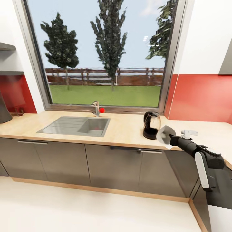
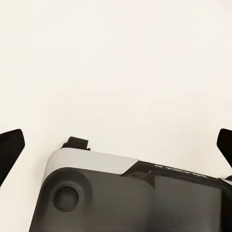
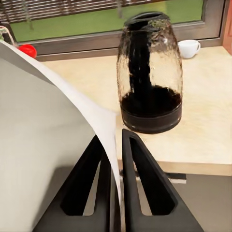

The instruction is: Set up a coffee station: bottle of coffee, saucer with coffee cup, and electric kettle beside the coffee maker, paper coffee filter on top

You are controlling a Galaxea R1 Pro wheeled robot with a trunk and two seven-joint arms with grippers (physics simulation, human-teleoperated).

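Far left of the sink (image 1: pixel 75 125), a dark sloped shape (image 1: pixel 4 112) sits at the bench (image 1: pixel 129 129) end, cut by the frame edge; likely the coffee maker, can't confirm. Sink has a tap (image 1: pixel 96 109) with a small round red object just right of it. Right of the sink, the electric kettle (image 1: pixel 151 125) stands upright on the bench, near the front edge. Just right of the kettle, the right pincer (image 1: pixel 170 139) is clamped on the paper coffee filter (image 1: pixel 165 134), fingers (image 3: pixel 145 183) pressed together on the sheet's edge, filter fanning out toward the kettle side. Right wrist view: kettle (image 3: pixel 150 72) straight ahead of the pincer, close but apart; coffee cup (image 3: pixel 189 47) beyond it by the window. The small white thing right of the filter is part of the right wrist.

Left pincer (image 2: pixel 116 145): tips at the view's edges, wide apart, holding nothing, over pale floor.

Key relation, as a judgement: if that dark shape is the machine, the filter's target lies well left of the sink, the kettle and the sink between. The right arm carries it, so the robot probably needs to travel left.
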